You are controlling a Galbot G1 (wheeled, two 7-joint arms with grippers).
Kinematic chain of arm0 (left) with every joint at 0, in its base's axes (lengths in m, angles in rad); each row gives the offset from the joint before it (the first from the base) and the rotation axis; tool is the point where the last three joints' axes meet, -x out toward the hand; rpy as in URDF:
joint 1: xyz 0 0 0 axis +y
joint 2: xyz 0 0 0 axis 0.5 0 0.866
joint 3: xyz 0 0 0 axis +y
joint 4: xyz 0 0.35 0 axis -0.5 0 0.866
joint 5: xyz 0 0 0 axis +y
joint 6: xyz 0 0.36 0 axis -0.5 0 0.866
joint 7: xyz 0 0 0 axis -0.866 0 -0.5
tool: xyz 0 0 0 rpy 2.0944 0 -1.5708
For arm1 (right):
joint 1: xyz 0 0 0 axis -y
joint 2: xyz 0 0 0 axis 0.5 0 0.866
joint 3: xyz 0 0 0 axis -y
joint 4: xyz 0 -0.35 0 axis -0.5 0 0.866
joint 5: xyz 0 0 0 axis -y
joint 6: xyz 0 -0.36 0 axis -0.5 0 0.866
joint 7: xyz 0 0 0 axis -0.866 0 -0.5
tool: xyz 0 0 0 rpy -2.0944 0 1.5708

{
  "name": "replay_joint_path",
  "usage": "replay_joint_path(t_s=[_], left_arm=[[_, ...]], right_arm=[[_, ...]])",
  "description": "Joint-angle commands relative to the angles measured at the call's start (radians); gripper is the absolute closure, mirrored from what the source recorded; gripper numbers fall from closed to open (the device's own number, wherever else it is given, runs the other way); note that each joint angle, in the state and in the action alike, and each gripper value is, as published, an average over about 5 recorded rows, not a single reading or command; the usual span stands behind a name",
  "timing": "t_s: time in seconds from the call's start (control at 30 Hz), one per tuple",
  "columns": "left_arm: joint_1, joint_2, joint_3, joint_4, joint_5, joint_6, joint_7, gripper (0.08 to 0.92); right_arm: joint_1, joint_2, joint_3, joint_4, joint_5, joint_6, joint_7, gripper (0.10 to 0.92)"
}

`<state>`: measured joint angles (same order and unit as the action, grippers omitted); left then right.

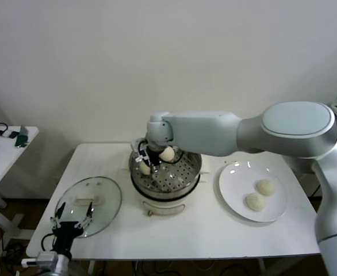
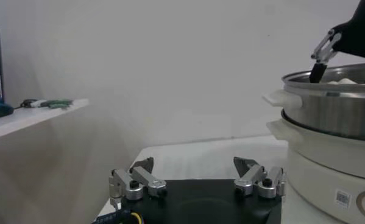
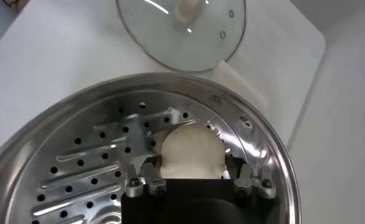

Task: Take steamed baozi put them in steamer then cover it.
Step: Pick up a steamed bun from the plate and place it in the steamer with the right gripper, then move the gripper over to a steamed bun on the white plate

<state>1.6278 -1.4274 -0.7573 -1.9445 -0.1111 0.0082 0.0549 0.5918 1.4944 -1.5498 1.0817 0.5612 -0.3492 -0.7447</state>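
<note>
A baozi (image 3: 191, 153) sits between the right gripper's (image 3: 193, 176) fingers (image 3: 147, 176).

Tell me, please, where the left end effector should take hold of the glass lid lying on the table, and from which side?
Probably by the cream handle at the centre of the glass lid, coming straight down from above. The lid lies flat with its handle up, and the rim sits against the table, leaving little to pinch. The open left end effector is at the lid's near edge.
</note>
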Motion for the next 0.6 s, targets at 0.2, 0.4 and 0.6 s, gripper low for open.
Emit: replay_joint_path(t_s=[0.2,0.4,0.6], left_arm=[[0.004,-0.007,-0.003,-0.009,0.004,0.003,0.0,0.177],[0.003,-0.013,0.001,-0.017,0.017,0.007,0.002,0.177],[0.001,-0.016,0.007,-0.021,0.023,0.009,0.004,0.177]], right_arm=[[0.07,-0.053,0.005,0.038,0.01,0.042,-0.043,0.224],[0.222,-0.209,-0.005,0.095,0.037,0.132,-0.191,0.203],[0.331,-0.474,-0.058,0.198,0.108,0.155,-0.286,0.202]])
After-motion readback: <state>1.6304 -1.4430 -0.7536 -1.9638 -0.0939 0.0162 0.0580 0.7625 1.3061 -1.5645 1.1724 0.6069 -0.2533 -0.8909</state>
